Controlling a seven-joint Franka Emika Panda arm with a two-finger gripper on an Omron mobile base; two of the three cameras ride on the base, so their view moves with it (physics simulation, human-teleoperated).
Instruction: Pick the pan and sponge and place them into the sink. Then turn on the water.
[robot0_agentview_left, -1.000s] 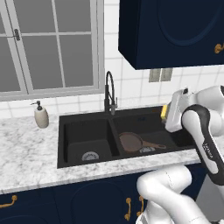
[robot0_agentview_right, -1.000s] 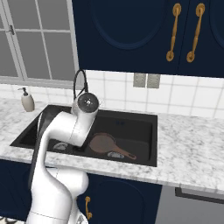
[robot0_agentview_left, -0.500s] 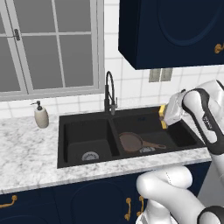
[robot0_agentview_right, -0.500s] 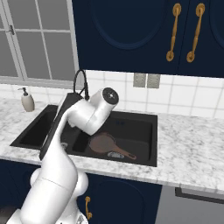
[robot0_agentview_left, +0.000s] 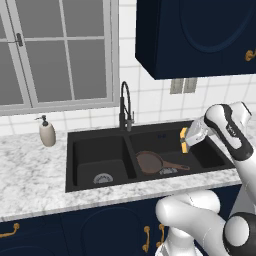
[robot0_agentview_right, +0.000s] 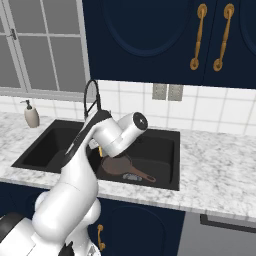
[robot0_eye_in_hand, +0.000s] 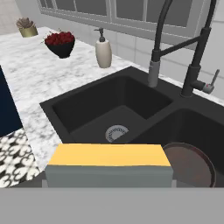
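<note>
Since the moment before, the gripper (robot0_agentview_left: 186, 142) had shifted only slightly, still hanging over the sink (robot0_agentview_left: 80, 137), fingers clamped on the sponge (robot0_agentview_left: 184, 140). Judging by this, the sponge step was nearly done, needing only a lowering and release. The pan (robot0_agentview_left: 151, 162) already lay in the right basin; the left basin held only its drain (robot0_agentview_left: 103, 178).

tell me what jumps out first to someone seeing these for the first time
The big black sink set in the marble counter, with the brown pan already lying in its right basin. Above that basin the gripper holds the yellow-and-grey sponge in the air, near the tall black faucet.
</note>
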